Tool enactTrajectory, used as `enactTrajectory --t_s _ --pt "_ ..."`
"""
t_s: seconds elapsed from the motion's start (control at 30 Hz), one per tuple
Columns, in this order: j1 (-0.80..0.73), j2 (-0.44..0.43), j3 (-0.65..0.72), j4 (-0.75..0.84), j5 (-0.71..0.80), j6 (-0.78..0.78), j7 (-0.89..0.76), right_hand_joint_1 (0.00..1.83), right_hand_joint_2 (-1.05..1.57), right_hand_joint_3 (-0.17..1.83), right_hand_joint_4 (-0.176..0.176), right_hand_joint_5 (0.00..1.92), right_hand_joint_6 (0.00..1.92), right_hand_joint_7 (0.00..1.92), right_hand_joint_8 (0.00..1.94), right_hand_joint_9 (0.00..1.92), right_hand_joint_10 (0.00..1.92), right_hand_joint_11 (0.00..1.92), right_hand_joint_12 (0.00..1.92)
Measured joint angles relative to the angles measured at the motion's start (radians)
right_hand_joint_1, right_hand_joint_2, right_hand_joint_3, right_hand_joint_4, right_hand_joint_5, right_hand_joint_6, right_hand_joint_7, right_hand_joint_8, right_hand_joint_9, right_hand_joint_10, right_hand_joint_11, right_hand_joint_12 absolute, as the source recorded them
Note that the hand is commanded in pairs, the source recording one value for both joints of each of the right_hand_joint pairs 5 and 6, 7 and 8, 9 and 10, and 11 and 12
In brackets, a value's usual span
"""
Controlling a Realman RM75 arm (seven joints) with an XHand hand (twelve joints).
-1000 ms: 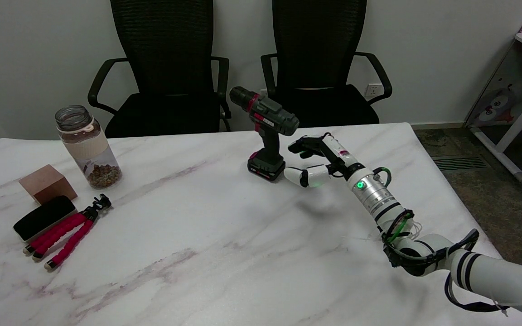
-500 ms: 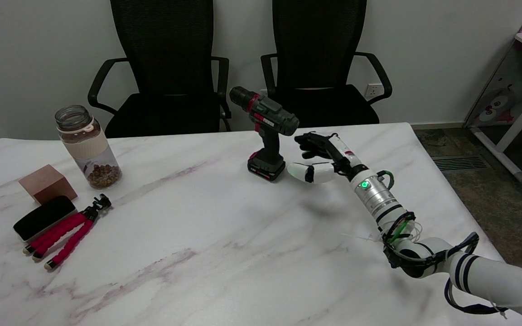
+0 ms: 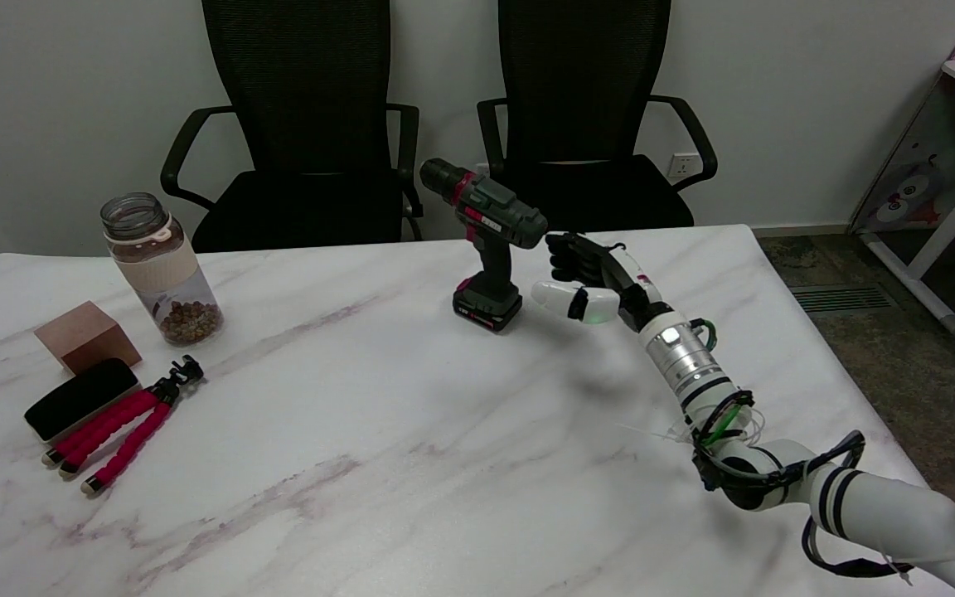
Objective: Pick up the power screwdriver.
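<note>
The power screwdriver (image 3: 490,240) stands upright on its red-and-black battery base near the table's far middle, its dark green body and chuck pointing up-left. My right hand (image 3: 589,278) hovers just to the right of its handle, raised off the table, with its fingers spread apart and nothing held. A small gap still shows between the fingers and the tool's handle. The white right arm reaches in from the lower right.
A glass jar (image 3: 160,267) with brown bits, a wooden block (image 3: 86,336), a black case (image 3: 81,398) and a red-legged mini tripod (image 3: 125,424) sit at the left. Two black office chairs (image 3: 585,124) stand behind the marble table (image 3: 361,431).
My right hand has risen and moved a little to the right, away from the screwdriver's handle. The screwdriver has not moved.
</note>
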Motion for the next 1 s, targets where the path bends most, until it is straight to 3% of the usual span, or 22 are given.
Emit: enactTrajectory --t_s 0.47,0.6,1.0 --pt "0.053 -0.082 -0.017 0.113 0.016 -0.019 0.15 0.76 -0.01 0.8 0.03 0.33 0.33 0.33 0.33 0.36 0.36 0.4 0.4" --pt "0.071 -0.108 -0.025 0.142 0.017 -0.025 0.173 0.78 -0.1 0.69 0.042 0.32 0.32 0.32 0.32 0.36 0.36 0.39 0.39" --pt "0.099 -0.167 -0.052 0.199 0.019 -0.061 0.207 0.82 -0.18 0.46 0.034 0.07 0.07 0.07 0.07 0.33 0.33 0.33 0.33"
